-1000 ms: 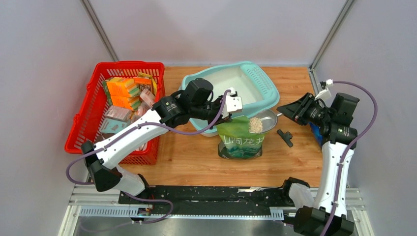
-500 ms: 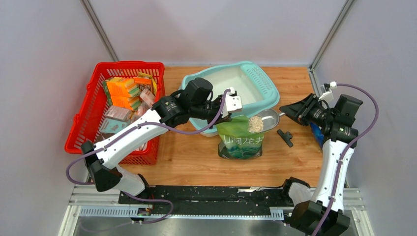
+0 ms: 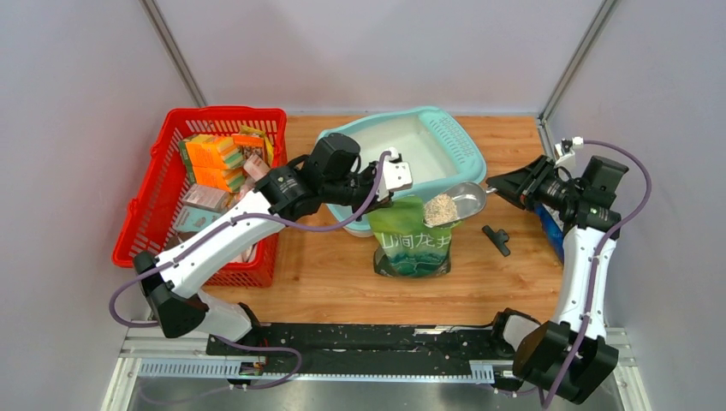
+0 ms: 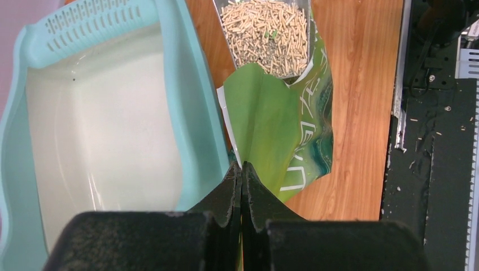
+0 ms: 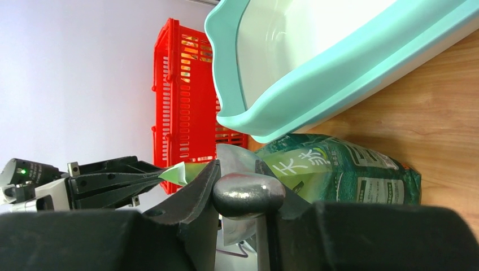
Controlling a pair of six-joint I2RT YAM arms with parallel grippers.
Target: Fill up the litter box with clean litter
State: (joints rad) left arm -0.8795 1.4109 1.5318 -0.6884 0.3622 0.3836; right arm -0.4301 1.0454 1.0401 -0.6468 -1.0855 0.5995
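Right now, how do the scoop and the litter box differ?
The scoop is grey metal, the litter box teal plastic. The scoop holds tan litter; the litter box's whitish floor is bare. The right gripper holds the scoop over the green bag; the litter box sits on the table. Both open upward.

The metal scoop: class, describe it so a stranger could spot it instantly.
Find the teal litter box. Beside it stands a green bag. At the bag's open top hangs the metal scoop, the only shiny thing there, heaped with tan litter.
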